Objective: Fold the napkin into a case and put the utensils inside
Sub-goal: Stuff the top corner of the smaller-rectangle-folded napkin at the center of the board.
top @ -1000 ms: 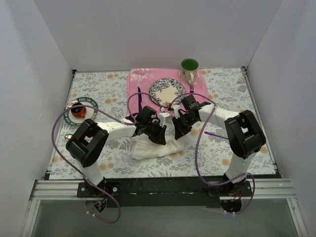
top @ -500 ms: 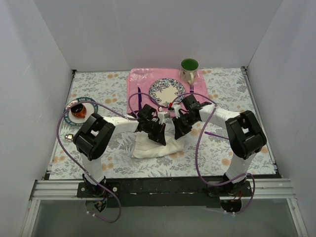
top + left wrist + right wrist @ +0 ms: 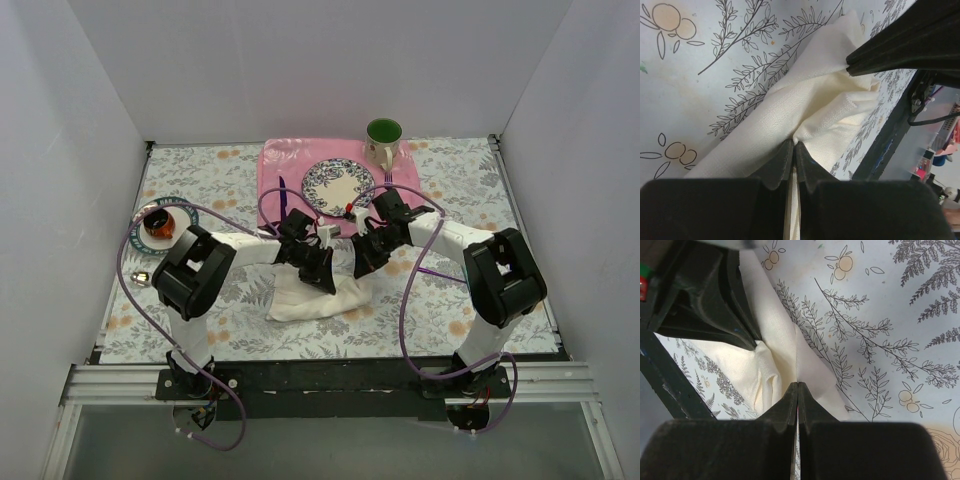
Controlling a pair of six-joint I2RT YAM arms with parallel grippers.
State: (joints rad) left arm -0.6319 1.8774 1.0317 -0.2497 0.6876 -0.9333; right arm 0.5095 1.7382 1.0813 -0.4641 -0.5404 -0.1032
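We see the napkin (image 3: 318,298) lying as a loose, creased heap on the table (image 3: 200,180), on the near side of the plate (image 3: 338,185), toward the arm bases. Both arms reach in over its edge nearest the plate, the left jaws and right jaws close together there.

In the left wrist view the left jaws are clenched on a raised fold of the napkin (image 3: 815,110), with cloth fanning out from the pinch. In the right wrist view the right jaws are likewise pressed tight on a ridge of the napkin (image 3: 771,365), and the other arm's black fingers touch the cloth just beside it.

The plate rests on the pink placemat (image 3: 285,160), with the green mug (image 3: 383,138) just beyond the plate.
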